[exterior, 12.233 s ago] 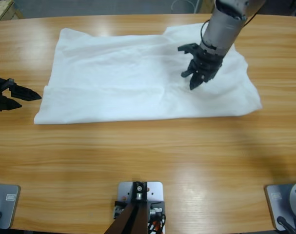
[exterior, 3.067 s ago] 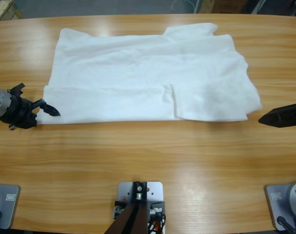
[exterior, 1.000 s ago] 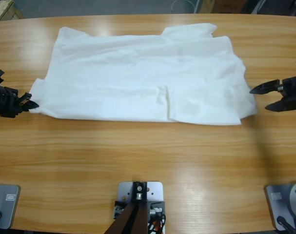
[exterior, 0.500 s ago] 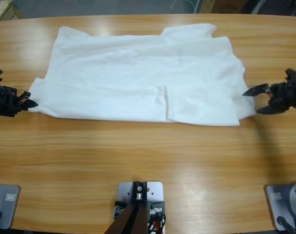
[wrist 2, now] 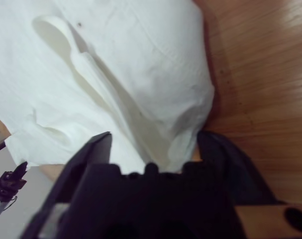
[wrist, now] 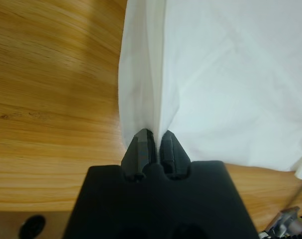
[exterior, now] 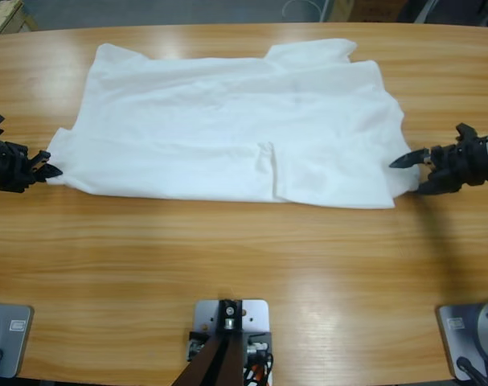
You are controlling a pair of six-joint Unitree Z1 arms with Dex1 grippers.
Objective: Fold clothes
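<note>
a plain white t-shirt [exterior: 227, 121] lies spread flat across the far half of a long wooden table [exterior: 244, 265], its body running from the picture's left towards the right in the high view, a short sleeve poking out along the far edge near the top right; a folded flap forms a raised crease near the middle of the near hem, and the cloth is lightly rumpled throughout; the left gripper [exterior: 44, 166] comes in low from the left edge of the high view and meets the shirt at its near left corner, where the fabric is drawn out into a small point; in the left wrist view the two black jaws of that gripper [wrist: 153, 142] are clenched together on a pinched fold of the white cloth [wrist: 215, 74], which fans out upward from the tips over the wood [wrist: 51, 89]; the right gripper [exterior: 410, 173] reaches in from the right edge of the high view at the shirt's near right corner, its jaws spread apart, one tip lying over the cloth's edge and the other on the table side; in the right wrist view the rounded, bunched corner of the shirt [wrist 2: 121, 69] sits between the parted jaws [wrist 2: 165, 149], not clamped, with bare table [wrist 2: 260, 74] beside it
</note>
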